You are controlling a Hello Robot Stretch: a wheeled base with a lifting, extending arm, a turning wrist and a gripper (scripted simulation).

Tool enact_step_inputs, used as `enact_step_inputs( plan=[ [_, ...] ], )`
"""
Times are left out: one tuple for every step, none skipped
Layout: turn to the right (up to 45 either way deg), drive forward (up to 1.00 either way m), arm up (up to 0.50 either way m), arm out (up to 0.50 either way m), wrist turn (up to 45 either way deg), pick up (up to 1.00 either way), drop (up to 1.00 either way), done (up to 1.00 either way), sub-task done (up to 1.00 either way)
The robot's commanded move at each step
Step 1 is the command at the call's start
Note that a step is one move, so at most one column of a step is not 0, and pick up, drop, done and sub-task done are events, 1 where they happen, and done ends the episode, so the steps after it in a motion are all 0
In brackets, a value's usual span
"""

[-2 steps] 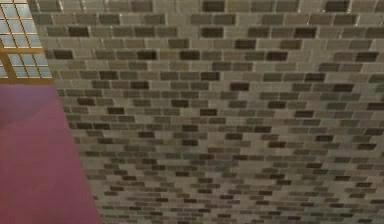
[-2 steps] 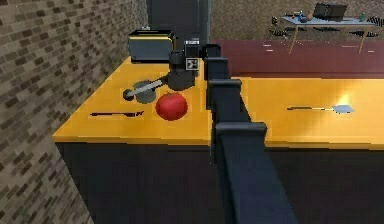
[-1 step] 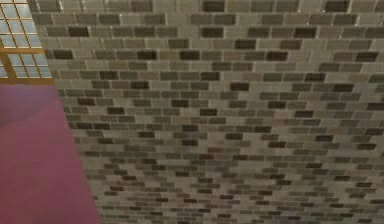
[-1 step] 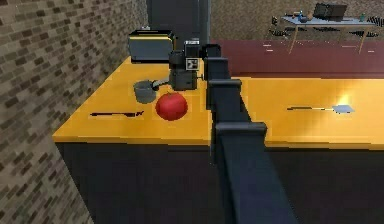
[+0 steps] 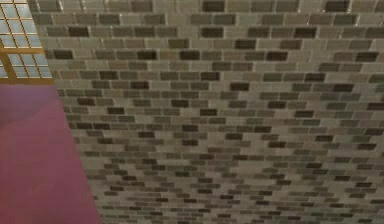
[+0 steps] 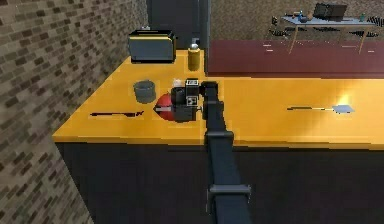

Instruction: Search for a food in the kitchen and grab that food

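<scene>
Jaws sit at the far end of the arm (image 6: 218, 150), at a red round item (image 6: 165, 109) on the orange surface (image 6: 280, 122), probably the food; you cannot tell their state or whether they hold it. Judge the grasp step in hand: next, lift and verify the item rises. Farther left stand a grey cup (image 6: 145, 92) and a dark toaster (image 6: 152, 45). The forward view adds a brick wall (image 5: 220, 120) close ahead.
</scene>
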Motion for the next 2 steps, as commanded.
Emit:
enact_step_inputs(
  plan=[
    [0.0,0.00,0.00,0.00,0.0,1.00,0.00,0.00,0.00],
    [0.0,0.00,0.10,0.00,0.0,0.00,0.00,0.00,0.00]
  ],
)
